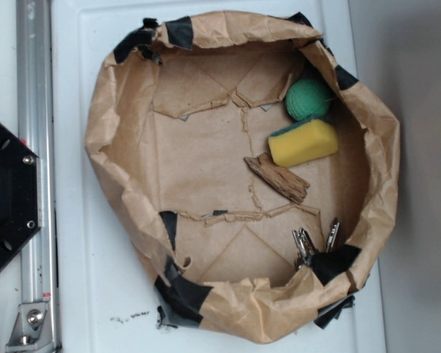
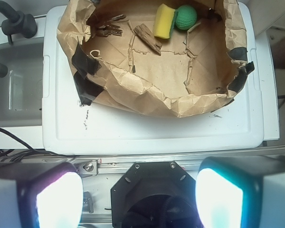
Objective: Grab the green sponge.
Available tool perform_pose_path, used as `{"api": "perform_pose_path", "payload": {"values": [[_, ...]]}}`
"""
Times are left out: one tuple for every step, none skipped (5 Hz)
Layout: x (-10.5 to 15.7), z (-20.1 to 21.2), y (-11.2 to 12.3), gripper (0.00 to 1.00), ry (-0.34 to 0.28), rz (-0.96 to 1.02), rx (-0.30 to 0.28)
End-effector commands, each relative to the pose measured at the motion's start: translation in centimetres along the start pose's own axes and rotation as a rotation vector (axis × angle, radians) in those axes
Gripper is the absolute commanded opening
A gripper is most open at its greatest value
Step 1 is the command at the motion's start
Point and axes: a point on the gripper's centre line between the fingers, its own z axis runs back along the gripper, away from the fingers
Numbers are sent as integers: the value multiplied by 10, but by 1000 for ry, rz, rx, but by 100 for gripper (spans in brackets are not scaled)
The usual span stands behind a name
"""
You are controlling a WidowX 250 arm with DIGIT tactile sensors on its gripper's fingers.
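The yellow rectangular foam sponge with a thin green scouring layer (image 1: 303,143) is lying inside the crumpled brown paper basin (image 1: 103,125), touching the round textured green ball (image 1: 307,98), with the end effector (image 2: 138,202) spread wide apart.

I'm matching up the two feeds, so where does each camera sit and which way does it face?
Exterior: overhead, looking straight down into the paper bag; the black robot base shows at the left edge.
Wrist: on the arm, back from the bag, looking down and forward; two glowing fingers of the open gripper fill the bottom corners.
Shared: the green sponge, green ball, wood piece and keys.
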Motion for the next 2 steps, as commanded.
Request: {"api": "perform_pose_path", "payload": {"values": [[0,0,0,100,0,0,0],[12,-33,28,100,-93,-22,69]]}}
